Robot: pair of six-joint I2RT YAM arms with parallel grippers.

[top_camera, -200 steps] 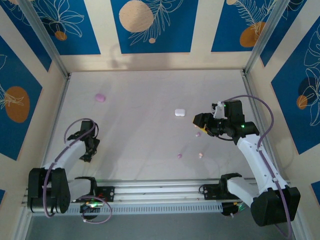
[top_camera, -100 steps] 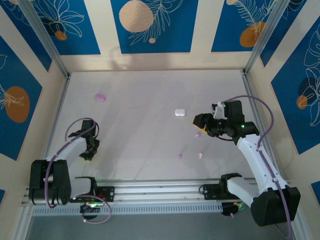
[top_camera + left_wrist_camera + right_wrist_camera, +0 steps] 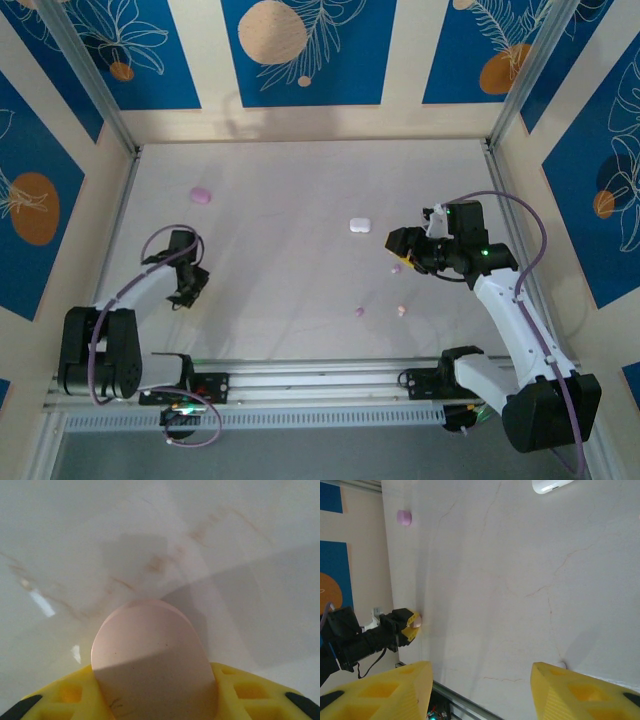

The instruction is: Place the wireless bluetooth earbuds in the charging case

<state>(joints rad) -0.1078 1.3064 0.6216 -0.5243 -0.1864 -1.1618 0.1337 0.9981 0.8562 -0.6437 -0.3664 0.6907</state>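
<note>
Left tool (image 3: 156, 700), toward 8 o'clock on the worktop (image 3: 280, 190), pinches a pale pink case (image 3: 145, 645) (rounded, pebble-like). Right tool (image 3: 480, 669), at 3 o'clock, hangs spread above the surface. A purple earbud (image 3: 359, 311) and a pink earbud (image 3: 401, 311) lie loose near 5 o'clock, apart from the white case (image 3: 360, 225).

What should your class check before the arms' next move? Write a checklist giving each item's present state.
1. Left gripper closed on the pale pink piece: ok.
2. Right gripper open and empty: ok.
3. White case lid open: not ok, it is shut.
4. Purple earbud and pink earbud seated in a case: not ok, both lie loose on the table.
</note>
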